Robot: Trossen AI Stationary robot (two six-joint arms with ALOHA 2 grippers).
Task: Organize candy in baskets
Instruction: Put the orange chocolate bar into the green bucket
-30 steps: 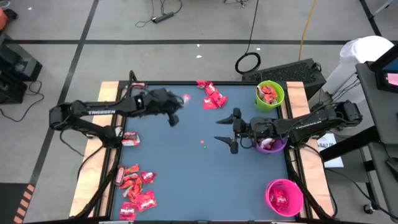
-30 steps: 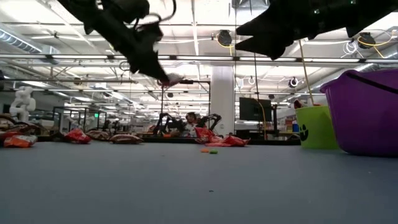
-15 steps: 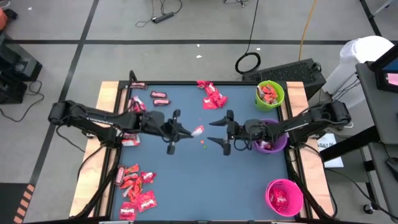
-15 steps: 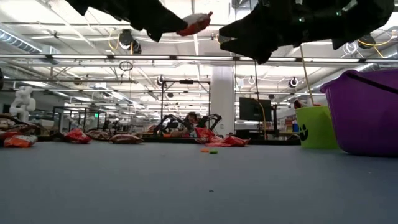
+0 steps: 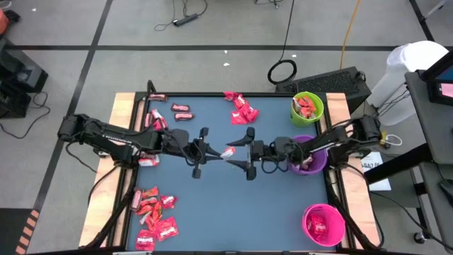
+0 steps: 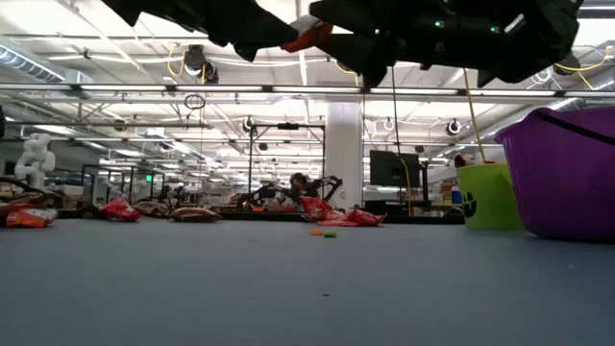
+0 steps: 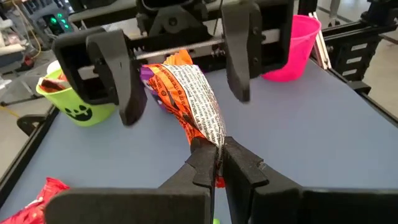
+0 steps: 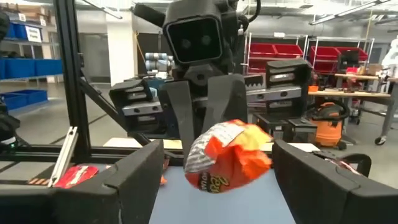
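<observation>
My left gripper [image 5: 216, 151] hangs above the table's middle, shut on one candy [image 5: 228, 151], an orange-red wrapper with a silvery printed part [image 7: 193, 99]. My right gripper [image 5: 245, 152] faces it from the right and is open. Its two fingers [image 8: 130, 180] stand on either side of the candy [image 8: 227, 155] without touching it. The lime green basket [image 5: 307, 108], the purple basket [image 5: 309, 160] and the pink basket [image 5: 323, 224] stand along the table's right side, each with candy inside. My left gripper pinches the candy by its near end [image 7: 211, 142] between its two fingertips. The fingers come about level from the table's left. The rest of the wrapper juts out past the fingertips toward my right gripper, well clear of the table.
Loose candy lies in a heap at the near left [image 5: 154, 216], in a cluster at the far middle [image 5: 241, 108] and as a few pieces at the far left [image 5: 177, 110]. Tiny coloured dots [image 6: 323, 233] lie on the blue mat below the grippers.
My left gripper has swung from the far left toward the table's middle with the candy, rolling and tipping toward level, then stopped. My right gripper, still open, has moved toward the table's left, so its fingers now flank the candy.
</observation>
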